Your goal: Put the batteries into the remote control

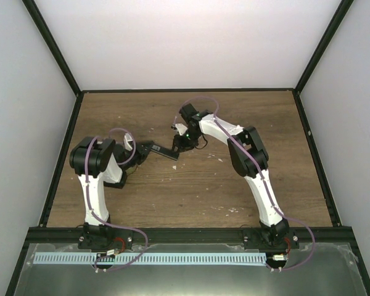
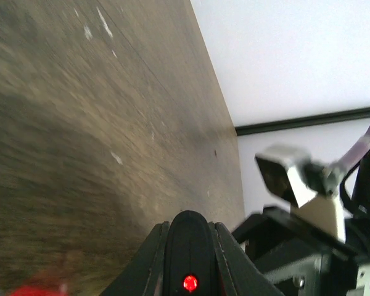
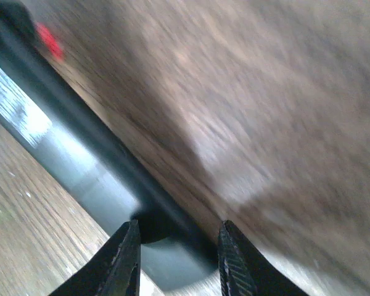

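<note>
The remote control (image 1: 161,150), slim and black, is held off the wooden table between both arms. My left gripper (image 1: 144,150) is shut on one end; in the left wrist view the remote (image 2: 188,259) fills the gap between the fingers (image 2: 149,259) and shows a red button. My right gripper (image 1: 177,147) is at the other end. In the right wrist view the remote (image 3: 80,163) runs diagonally down to my right gripper (image 3: 176,231), and its end spans the full gap between the jaws. No batteries show in any view.
The wooden table (image 1: 191,191) carries a few pale chipped specks. White walls and a black frame rail (image 1: 185,90) close the back and sides. My right arm's wrist camera (image 2: 290,179) shows close by in the left wrist view.
</note>
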Available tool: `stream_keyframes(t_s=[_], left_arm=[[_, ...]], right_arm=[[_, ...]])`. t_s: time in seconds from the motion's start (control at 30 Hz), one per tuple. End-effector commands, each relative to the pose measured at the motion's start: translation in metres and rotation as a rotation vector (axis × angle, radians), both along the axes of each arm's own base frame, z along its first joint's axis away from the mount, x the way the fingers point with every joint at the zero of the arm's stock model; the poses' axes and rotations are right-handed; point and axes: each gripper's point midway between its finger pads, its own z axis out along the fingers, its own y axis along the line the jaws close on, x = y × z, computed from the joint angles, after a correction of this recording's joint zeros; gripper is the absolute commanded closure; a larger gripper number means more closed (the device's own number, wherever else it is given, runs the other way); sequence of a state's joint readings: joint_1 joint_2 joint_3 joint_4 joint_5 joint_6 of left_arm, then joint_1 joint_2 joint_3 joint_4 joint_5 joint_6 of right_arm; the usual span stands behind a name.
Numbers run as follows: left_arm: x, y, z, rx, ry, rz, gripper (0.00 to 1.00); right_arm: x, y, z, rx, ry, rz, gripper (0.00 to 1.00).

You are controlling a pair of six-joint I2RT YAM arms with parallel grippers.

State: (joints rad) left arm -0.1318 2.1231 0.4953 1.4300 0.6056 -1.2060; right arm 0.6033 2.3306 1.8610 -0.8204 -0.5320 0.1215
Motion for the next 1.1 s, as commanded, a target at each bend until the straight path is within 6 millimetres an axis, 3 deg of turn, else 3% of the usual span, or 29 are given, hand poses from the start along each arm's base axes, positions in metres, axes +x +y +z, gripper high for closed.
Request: stream_keyframes(t_s=[0.0, 0.17, 0.3, 0.57, 0.7, 0.83, 0.93, 1.07], left_arm=[[-0.057, -0.059, -0.027, -0.008, 0.105, -0.281, 0.98], [-0.059, -0.059, -0.025, -0.012, 0.099, -0.284, 0.98], [-0.059, -0.059, -0.023, -0.007, 0.094, -0.287, 0.97], [-0.054, -0.059, -0.015, -0.010, 0.073, -0.285, 0.97], [-0.051, -0.060, 0.005, -0.008, 0.023, -0.297, 0.97], [-0.047, -0.065, 0.038, -0.002, -0.062, -0.335, 0.97], [-0.045, -0.071, 0.068, -0.022, -0.123, -0.374, 0.97], [-0.048, -0.079, 0.104, -0.072, -0.181, -0.453, 0.96]], right_arm=[[0.043, 0.055, 0.032, 0.165, -0.222, 0.026, 0.71], [0.044, 0.060, 0.033, 0.184, -0.209, 0.036, 0.71], [0.044, 0.052, 0.033, 0.148, -0.232, 0.023, 0.71], [0.066, 0.023, 0.070, 0.086, -0.354, -0.057, 0.70], [0.078, 0.001, 0.110, 0.035, -0.486, -0.081, 0.58], [0.083, -0.030, 0.160, 0.063, -0.570, -0.109, 0.47], [0.081, -0.057, 0.178, 0.115, -0.563, -0.125, 0.44], [0.064, -0.077, 0.192, 0.247, -0.486, -0.085, 0.40]])
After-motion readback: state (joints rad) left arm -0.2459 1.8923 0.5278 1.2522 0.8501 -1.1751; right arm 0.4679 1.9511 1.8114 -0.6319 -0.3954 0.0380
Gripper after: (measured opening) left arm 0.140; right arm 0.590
